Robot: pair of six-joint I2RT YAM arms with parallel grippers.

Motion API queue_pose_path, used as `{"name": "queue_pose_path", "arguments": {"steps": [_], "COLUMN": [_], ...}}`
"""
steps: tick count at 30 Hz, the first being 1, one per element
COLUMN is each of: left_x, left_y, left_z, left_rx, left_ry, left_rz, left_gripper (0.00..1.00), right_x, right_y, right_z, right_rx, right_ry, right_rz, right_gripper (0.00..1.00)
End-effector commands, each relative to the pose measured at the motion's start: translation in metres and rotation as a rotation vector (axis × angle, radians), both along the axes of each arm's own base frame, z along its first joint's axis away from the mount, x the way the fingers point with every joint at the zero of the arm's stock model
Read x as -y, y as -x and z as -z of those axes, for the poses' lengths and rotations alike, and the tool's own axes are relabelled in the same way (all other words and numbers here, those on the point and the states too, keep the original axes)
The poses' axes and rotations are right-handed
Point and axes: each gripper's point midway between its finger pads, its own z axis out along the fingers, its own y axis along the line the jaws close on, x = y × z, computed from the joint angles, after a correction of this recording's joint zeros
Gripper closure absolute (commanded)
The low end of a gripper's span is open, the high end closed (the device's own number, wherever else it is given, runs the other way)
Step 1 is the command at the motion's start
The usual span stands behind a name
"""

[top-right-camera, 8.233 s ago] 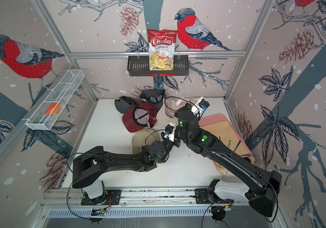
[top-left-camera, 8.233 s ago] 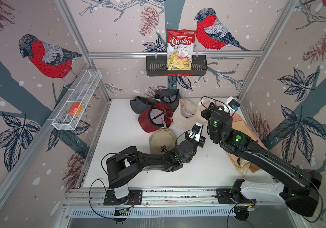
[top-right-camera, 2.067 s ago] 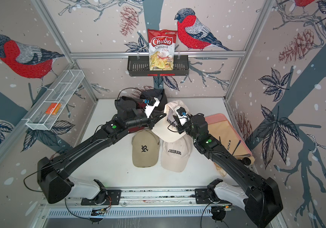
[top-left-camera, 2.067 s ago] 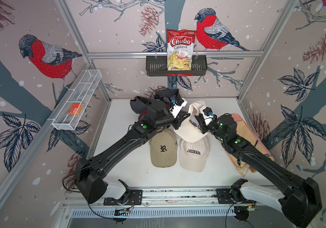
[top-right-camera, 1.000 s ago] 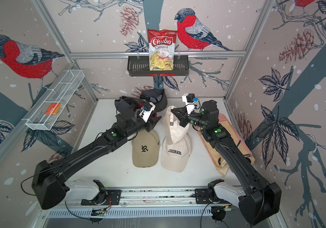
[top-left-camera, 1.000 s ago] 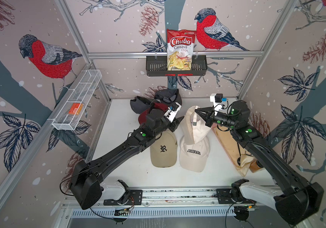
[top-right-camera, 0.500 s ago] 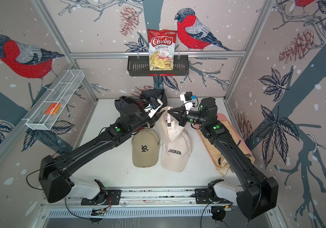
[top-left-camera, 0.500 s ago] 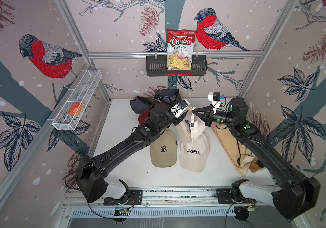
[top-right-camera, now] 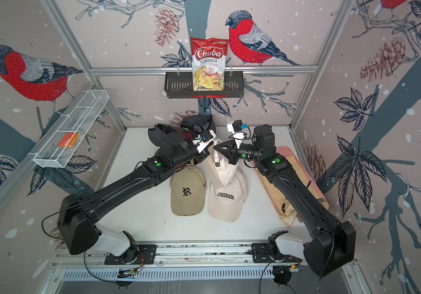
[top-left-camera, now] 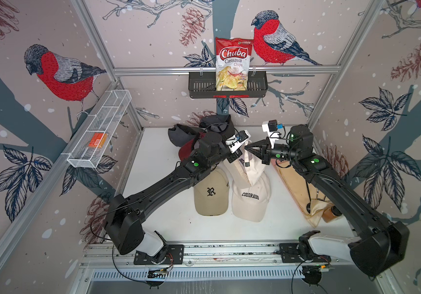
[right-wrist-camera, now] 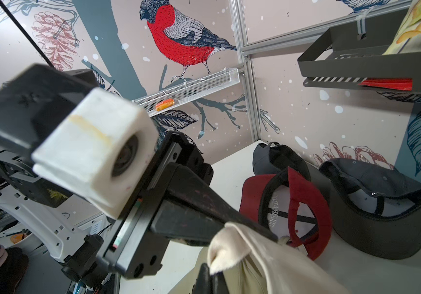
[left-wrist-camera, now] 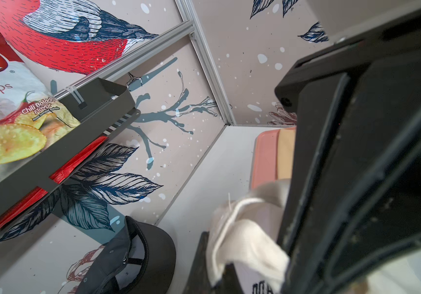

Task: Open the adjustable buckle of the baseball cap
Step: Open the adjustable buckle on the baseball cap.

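Above the COLORADO cap (top-left-camera: 250, 201), at its 12 o'clock in both top views: cream cap (top-left-camera: 252, 170) lifted and hanging between the arms. Left gripper (top-left-camera: 238, 154) clamped shut on cloth at the cap's 10 o'clock edge. Right gripper (top-left-camera: 250, 150) pinched shut on its top edge, reaching in from 3 o'clock, tips nearly meeting. Small dark fitting (top-left-camera: 247, 164) at 6 o'clock of both tips, just beside them, possibly the buckle.

From the left wrist: cream cap (left-wrist-camera: 242, 236) bunched between closed fingers; no buckle seen.

From the right wrist: cloth corner nipped at the right tips, left finger pressing the same fold just beside.

Judged step: pulling the strap apart. Hold both pinches firm and draw apart along the strap, slowly, without twisting. Regrip nearer the fitting if only crown cloth gives.
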Motion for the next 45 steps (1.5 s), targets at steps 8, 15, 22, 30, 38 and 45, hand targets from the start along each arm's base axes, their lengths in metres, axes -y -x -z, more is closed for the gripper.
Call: {"name": "queue_pose_path", "arguments": {"steps": [8, 15, 22, 30, 38, 45], "left_x": [-0.002, -0.01, -0.022, -0.025, -0.025, -0.028], "left_y": [-0.001, -0.015, -0.028, -0.034, -0.03, -0.025], "left_z": [-0.031, -0.058, -0.077, -0.087, -0.093, -0.099], "left_rx": [-0.038, -0.093, -0.179, -0.25, -0.269, -0.263], "left_ry": [0.171, 0.267, 0.354, 0.406, 0.427, 0.43], "left_rz": [-0.016, -0.106, -0.226, -0.286, -0.28, -0.271], "left_gripper": [1.0, 1.0, 1.0, 1.0, 1.0, 1.0], "right_x": [0.019, 0.045, 0.049, 0.033, 0.022, 0.039], "right_y": [-0.019, -0.017, 0.005, 0.014, 0.001, -0.01], "right_z": [-0.013, -0.014, 0.0, 0.01, 0.002, 0.004], "right_rx": [0.145, 0.271, 0.423, 0.587, 0.776, 0.786], "right_ry": [0.006, -0.017, -0.008, 0.027, 0.168, 0.209], "right_rz": [0.192, 0.375, 0.506, 0.634, 0.869, 1.05], "right_gripper": [0.43, 0.31, 0.29, 0.27, 0.28, 0.37]}}
